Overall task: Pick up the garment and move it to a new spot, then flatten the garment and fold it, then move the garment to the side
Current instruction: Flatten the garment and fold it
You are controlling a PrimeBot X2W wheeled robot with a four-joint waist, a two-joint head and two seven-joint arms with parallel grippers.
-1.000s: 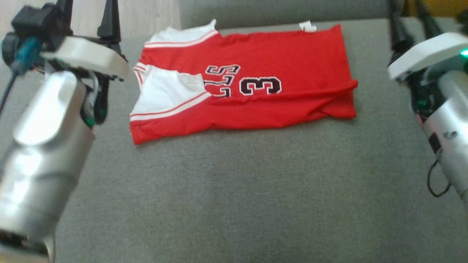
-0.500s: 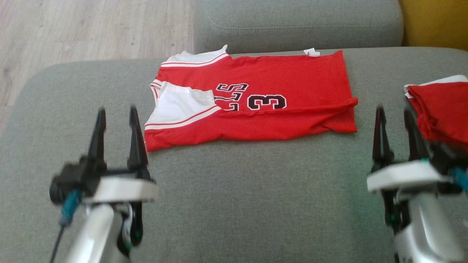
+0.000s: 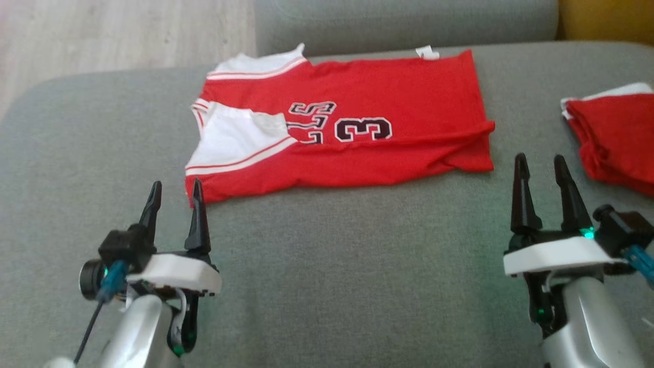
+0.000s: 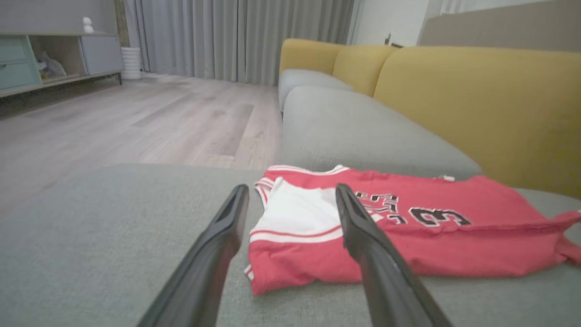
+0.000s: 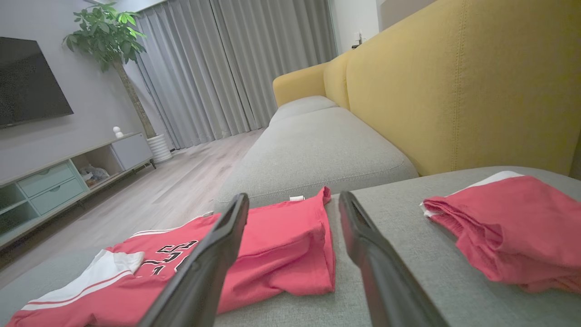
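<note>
Left gripper (image 3: 176, 183) and right gripper (image 3: 540, 157) had drawn back from the half-folded jersey (image 3: 347, 128) by the far edge of the cushion (image 3: 327, 266); both gaped empty; folding seemed unfinished.

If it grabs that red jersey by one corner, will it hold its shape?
Probably not: the red jersey lies in soft folds and wrinkles, so it should droop and unfold. It looks thin, so it is likely light.

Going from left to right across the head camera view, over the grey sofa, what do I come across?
Left end effector, open → red jersey with the number 3 → right end effector, open → second red garment at the right edge.
</note>
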